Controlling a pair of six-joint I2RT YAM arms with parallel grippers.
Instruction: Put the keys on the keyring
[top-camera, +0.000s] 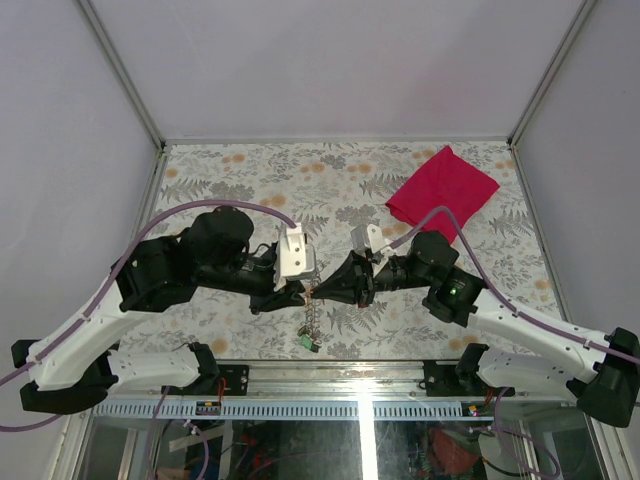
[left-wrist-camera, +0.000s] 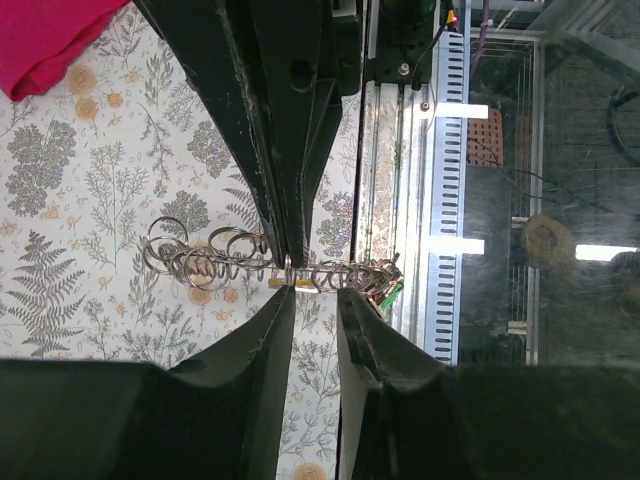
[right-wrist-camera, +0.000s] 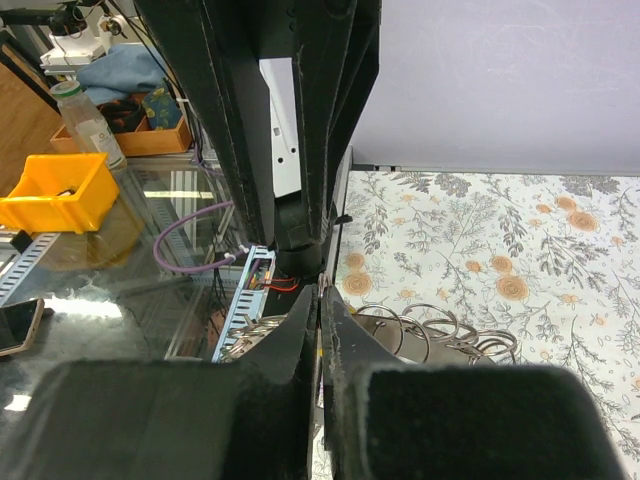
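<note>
Above the bench (top-camera: 240, 170), tools sat tip to tip: right tool (left-wrist-camera: 285, 250) pinched shut on keyring (left-wrist-camera: 215, 262); left tool (left-wrist-camera: 313, 305) stood narrowly parted, keyring running crosswise just beyond its tips.

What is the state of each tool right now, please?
Left tool: slightly open, no grip visible.
Right tool: closed on the chain of metal rings.

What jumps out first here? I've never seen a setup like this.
At the middle of the flowered tablecloth two black grippers meet tip to tip: the right gripper pinches a chain of metal rings, with the left gripper open beside it. A bright red cloth lies at the far right corner.
</note>
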